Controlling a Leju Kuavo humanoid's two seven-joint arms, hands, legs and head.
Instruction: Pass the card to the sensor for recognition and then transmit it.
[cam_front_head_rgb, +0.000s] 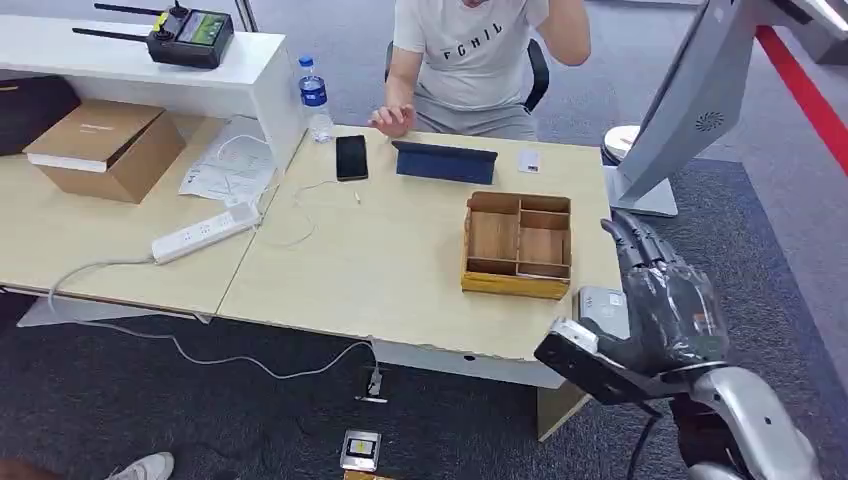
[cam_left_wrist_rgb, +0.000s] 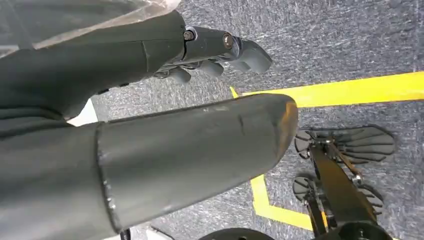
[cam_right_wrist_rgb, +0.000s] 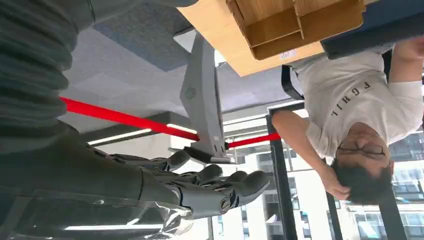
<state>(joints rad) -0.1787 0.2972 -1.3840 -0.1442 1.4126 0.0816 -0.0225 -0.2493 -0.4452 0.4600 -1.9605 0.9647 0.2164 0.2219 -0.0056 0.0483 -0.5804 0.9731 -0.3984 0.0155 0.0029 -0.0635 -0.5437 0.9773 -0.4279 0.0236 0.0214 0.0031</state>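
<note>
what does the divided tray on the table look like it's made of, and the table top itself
The divided tray looks like wood or bamboo: warm brown with visible grain, thin slat partitions, matte finish. The table top looks like pale laminate or veneered board: even light-beige surface, faint grain, low sheen; solid wood can't be ruled out.

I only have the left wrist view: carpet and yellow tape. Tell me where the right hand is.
Observer: The right hand is up by the table's right front corner, fingers apart, holding nothing.
Operator: Find the card for me.
Observer: A small white card lies at the table's far edge, right of the dark tablet.
Operator: Name what sits between hand and card.
Observer: A wooden compartment tray. Its compartments look empty, except for a thin whitish item in the front right one.
</note>
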